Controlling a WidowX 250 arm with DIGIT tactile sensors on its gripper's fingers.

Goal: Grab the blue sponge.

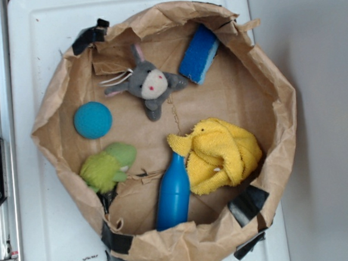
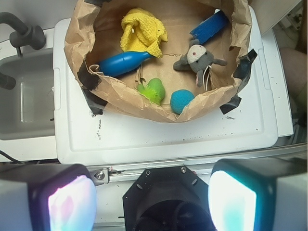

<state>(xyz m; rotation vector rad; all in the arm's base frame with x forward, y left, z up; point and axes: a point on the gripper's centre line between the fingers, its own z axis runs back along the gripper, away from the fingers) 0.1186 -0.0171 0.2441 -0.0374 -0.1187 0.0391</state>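
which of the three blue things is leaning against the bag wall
The blue sponge, a rectangular block propped against the paper bag wall. The ball and bottle lie on the floor.

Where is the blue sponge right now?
In the exterior view, the blue sponge leans against the upper-right wall of the paper bag, just right of the grey plush.

Both views bright, even, diffuse light; no hard shadows, only soft shade under the paper bag (image 1: pixel 53 115) rim. White surface (image 1: pixel 49 223) near overexposed, washed out. Exterior view slightly soft, low detail. Wrist view sharper at centre; gripper (image 2: pixel 154 202) pads at bottom edge heavily blurred, glowing pink-cyan. Mild glare on blue bottle (image 1: pixel 173 193).
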